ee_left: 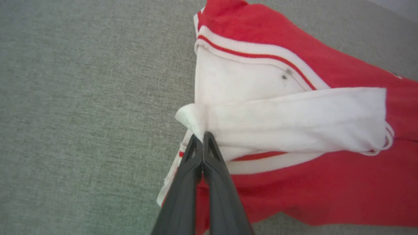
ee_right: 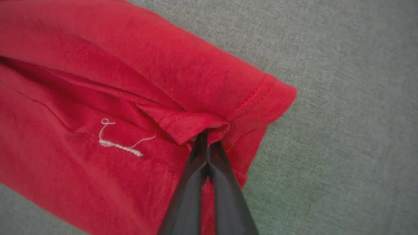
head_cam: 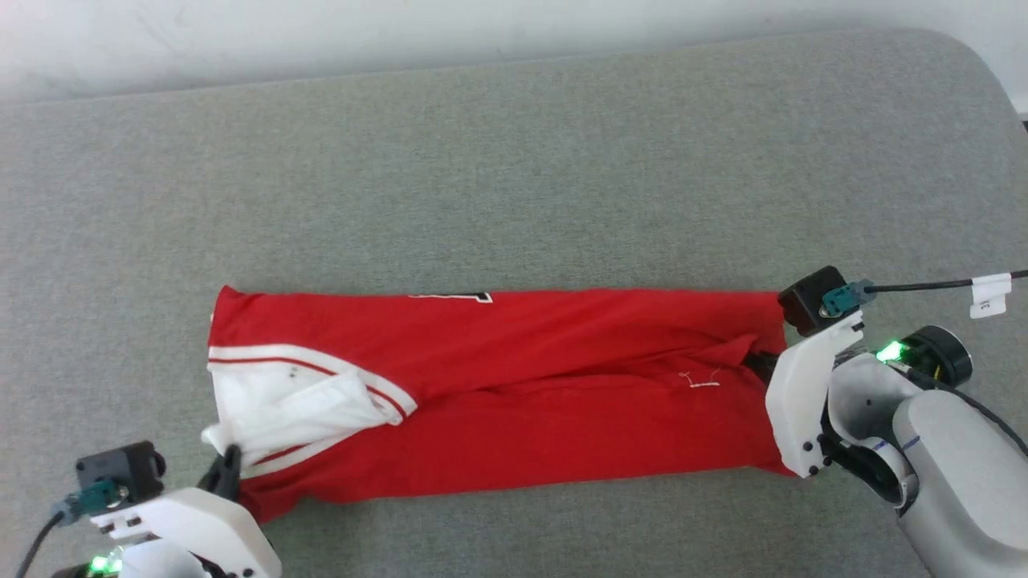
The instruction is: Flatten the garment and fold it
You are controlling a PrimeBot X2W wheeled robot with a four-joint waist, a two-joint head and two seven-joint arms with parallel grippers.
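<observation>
Across the middle of the grey fabric surface (head_cam: 514,160) lies the red garment (head_cam: 562,417), folded into a long band that runs from the robot's left to its right. At the band's left end a white sleeve (head_cam: 289,405) is doubled over on top of the red, bordered by white trim (head_cam: 313,360) with a thin red stripe. Along the far edge a sliver of black print (head_cam: 454,296) outlined in white peeps out at the fold, but too little of it shows to read. Near the right end a short loose white thread (head_cam: 700,379) sits on the red cloth.

The left gripper (head_cam: 227,466) comes in from the near left corner. Its 2 dark fingers (ee_left: 186,182) are pressed together with no gap, and their tips pinch the outer corner of the white sleeve, which bunches slightly at the grip. The right gripper (head_cam: 755,361) reaches in at the right end of the band. Its 2 fingers (ee_right: 225,195) are likewise closed tight, nipping a small flap of the red hem (ee_right: 196,125) where the upper layer folds back along the middle crease. A black cable (head_cam: 923,285) with a white tag trails off from the right wrist.
</observation>
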